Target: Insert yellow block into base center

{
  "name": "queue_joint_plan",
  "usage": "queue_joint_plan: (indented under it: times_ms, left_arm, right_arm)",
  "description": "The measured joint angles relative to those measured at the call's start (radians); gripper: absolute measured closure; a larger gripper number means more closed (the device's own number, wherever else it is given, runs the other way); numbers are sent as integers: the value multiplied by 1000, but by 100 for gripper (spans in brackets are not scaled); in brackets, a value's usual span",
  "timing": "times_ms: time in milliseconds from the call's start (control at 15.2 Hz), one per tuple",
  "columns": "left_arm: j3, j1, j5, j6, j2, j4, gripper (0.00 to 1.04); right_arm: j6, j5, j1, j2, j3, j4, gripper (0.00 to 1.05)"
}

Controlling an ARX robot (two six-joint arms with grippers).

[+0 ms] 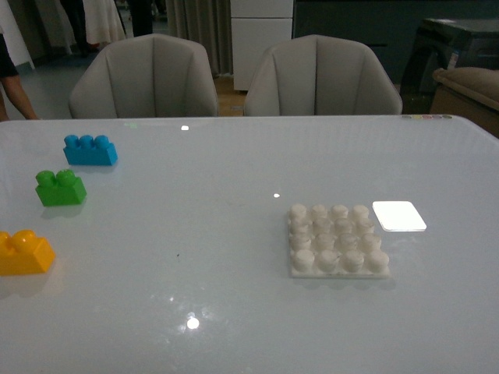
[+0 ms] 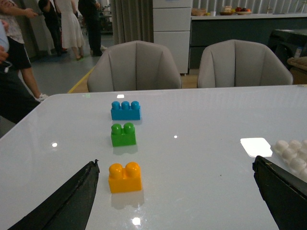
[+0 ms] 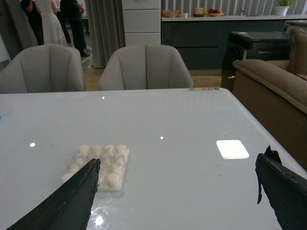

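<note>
Yellow block [image 2: 124, 177]: I see it at the near left of the tabletop [image 1: 234, 312], in line with the green brick [image 1: 60, 188], well apart from the base [image 1: 373, 269].
Left hand [image 2: 175, 165]: fingers spread wide, empty, with the block ahead of them.
Right hand [image 3: 178, 162]: spread wide too, holding nothing.
Handling: I judge it light, stiff, glossy plastic that is a bit slippery but hardly fragile.
Grip: I'd pinch the two flat side walls below the studs, leaving the underside free for the base center [image 1: 335, 236].
</note>
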Motion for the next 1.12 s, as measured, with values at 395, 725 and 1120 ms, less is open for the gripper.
queue_joint_plan:
  times_ms: [395,725,1120]
  left_arm:
    - [0,0,0,0,0,0,7]
    - [0,0,0,0,0,0,7]
    - [0,0,0,0,0,0,7]
  right_arm:
    - [0,0,0,0,0,0,6]
    - [0,0,0,0,0,0,6]
    - [0,0,0,0,0,0,6]
